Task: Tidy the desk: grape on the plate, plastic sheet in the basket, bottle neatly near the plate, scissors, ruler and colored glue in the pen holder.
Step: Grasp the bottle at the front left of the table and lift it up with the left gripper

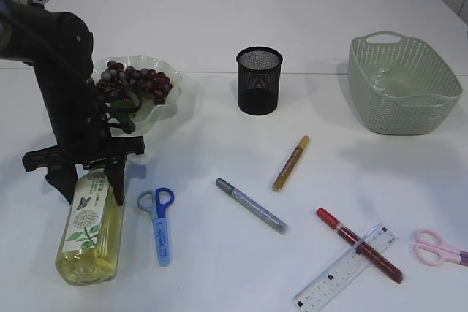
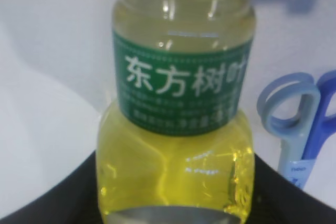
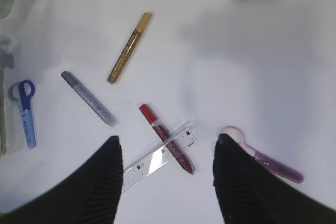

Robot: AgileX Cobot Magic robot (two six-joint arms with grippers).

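From where I stand, the left arm (image 1: 62, 100) covers the bottle's (image 1: 89, 226) neck and the near rim of the grape plate (image 1: 164, 104). The pink scissors (image 1: 439, 248) run off the right edge. Up close, the bottle's cap is cut off and its label blurs. The basket (image 1: 402, 85) perhaps holds clear plastic; I can't tell.

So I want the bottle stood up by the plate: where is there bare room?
Bare table lies between the plate and pen holder. In front it is crowded: bottle, blue scissors, silver glue pen.
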